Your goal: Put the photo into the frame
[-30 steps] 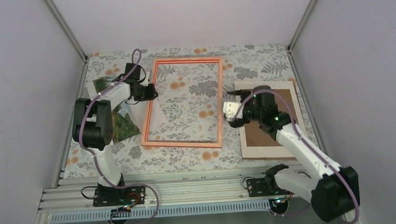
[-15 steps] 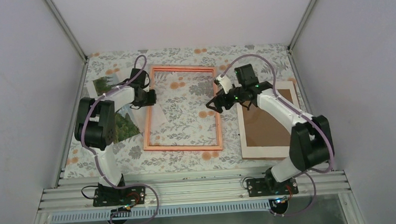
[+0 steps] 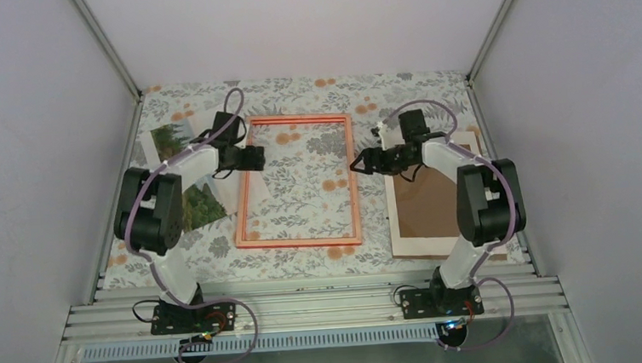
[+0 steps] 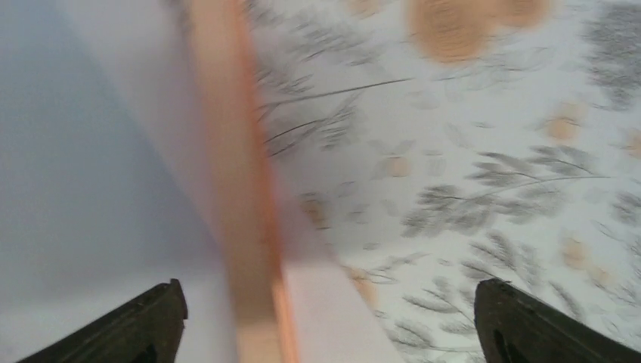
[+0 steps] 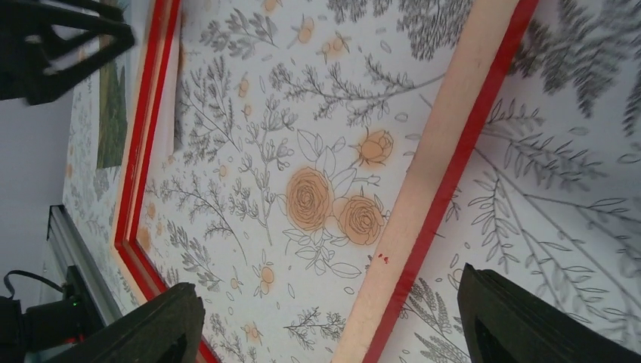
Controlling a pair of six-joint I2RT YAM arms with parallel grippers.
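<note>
Floral tablecloth point(image 3: 294, 89) — the frame point(image 3: 301, 243) lies flat, long axis near-to-far.

Top view looks down from behind; wrist views share the frame point(image 3: 300, 243), close.

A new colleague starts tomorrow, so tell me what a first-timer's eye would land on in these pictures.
The orange-pink frame lying flat mid-table on the flowered cloth stands out first, with the left gripper open at its left edge and the right gripper open at its right edge. The photo of green trees lies left of the frame, partly hidden by the left arm, and a brown board lies to the right.
</note>
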